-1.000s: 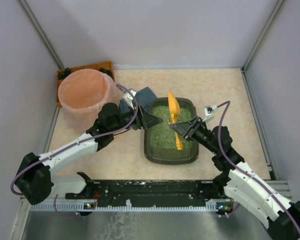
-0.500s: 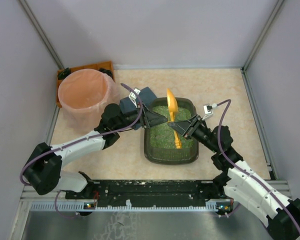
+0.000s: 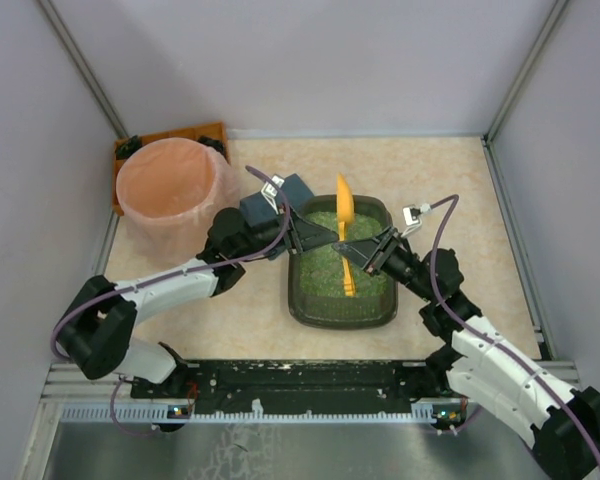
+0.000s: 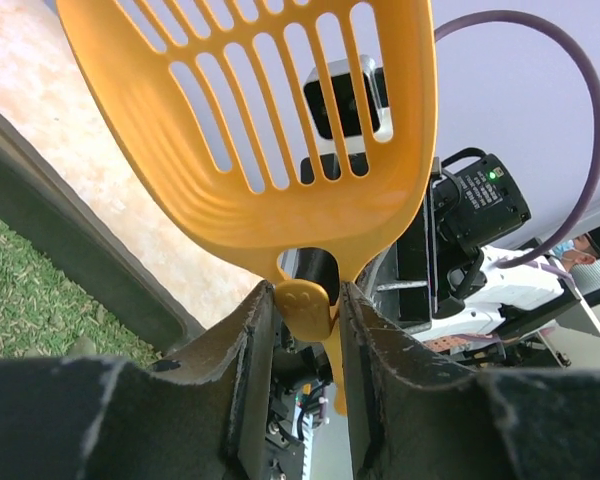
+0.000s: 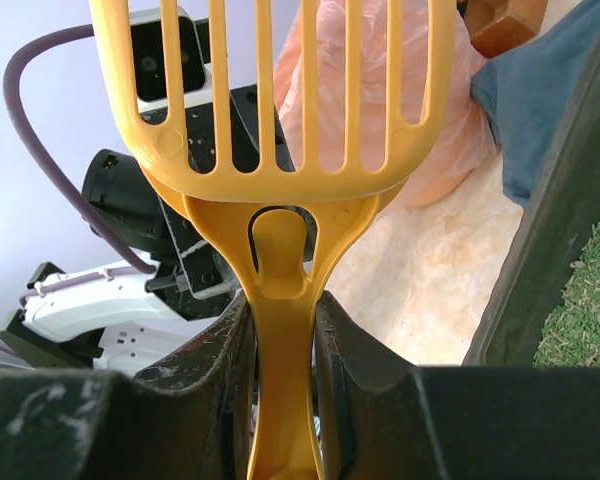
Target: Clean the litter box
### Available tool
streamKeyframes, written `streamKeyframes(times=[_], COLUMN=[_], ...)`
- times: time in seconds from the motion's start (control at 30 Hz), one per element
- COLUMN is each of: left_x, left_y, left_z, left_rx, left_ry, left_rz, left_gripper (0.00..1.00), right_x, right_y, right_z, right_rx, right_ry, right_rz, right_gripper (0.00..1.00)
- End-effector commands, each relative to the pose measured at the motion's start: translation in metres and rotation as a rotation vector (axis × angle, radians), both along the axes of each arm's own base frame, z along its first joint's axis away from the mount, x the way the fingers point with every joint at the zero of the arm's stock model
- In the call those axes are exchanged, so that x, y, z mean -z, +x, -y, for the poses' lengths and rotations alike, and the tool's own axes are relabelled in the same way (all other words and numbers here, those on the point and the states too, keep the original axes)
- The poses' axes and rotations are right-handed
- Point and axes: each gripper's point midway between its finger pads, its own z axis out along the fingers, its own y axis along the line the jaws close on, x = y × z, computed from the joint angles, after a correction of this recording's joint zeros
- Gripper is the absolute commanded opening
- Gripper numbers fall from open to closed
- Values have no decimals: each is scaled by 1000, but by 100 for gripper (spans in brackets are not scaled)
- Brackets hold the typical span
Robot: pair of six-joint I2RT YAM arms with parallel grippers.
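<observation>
Dark grey-green plastic litter box (image 3: 340,321), a long tray with round corners, sits in the middle of the pale beige surface (image 3: 460,180). Its long side runs from the arms toward the back wall. Small green grains (image 3: 318,275) fill it. A round pink bucket (image 3: 150,225) stands off to its left. A flat orange-brown tray (image 3: 185,132) is behind the bucket. A dark blue thing (image 3: 280,190) lies between the bucket and the box.

A yellow-orange plastic scoop with long slots (image 3: 344,208) hangs over the box. It points the same way as the box. Its wide slotted end is over the far rim, and its thin handle points back toward the arms.

The left arm reaches in low from the left with a bent elbow. The left fingers (image 3: 315,237) are closing on the scoop's neck, and the left wrist view shows one finger (image 4: 255,340) on each side of it. The right arm comes in from the near right. The right fingers (image 3: 368,255) are clamped on the handle, a little nearer the arms. Seen from the right wrist, they (image 5: 235,350) squeeze the handle just under the slots (image 5: 270,185).
</observation>
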Motion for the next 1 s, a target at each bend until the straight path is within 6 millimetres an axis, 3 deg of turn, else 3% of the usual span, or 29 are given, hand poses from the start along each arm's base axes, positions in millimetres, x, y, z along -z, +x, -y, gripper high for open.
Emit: streamKeyframes(times=[0.0, 0.17, 0.27, 0.33, 0.47, 0.53, 0.7, 0.97], left_x=[-17, -22, -22, -21, -9, -3, 6, 17], left_y=[-9, -13, -13, -9, 8, 18, 35, 55], left_z=[8, 8, 6, 5, 4, 2, 0, -5], left_rx=[60, 74, 64, 40, -72, -141, -304, -479], left_ry=[-55, -80, -75, -58, 49, 121, 257, 407], left_rz=[36, 31, 33, 34, -5, -33, -83, -165], left_gripper=[32, 2, 0, 0, 0, 0, 0, 0], right_x=[-37, -32, -24, -17, -4, 0, 5, 16], right_y=[-3, -1, 4, 6, 12, 15, 22, 17], right_z=[0, 1, 4, 7, 20, 27, 35, 25], right_rx=[-18, -2, 27, 51, 130, 172, 213, 222], right_ry=[73, 58, 22, -18, -121, -175, -316, -551], right_rz=[109, 93, 71, 51, 45, 50, 68, 140], right_gripper=[0, 0, 8, 20, 55, 63, 67, 65])
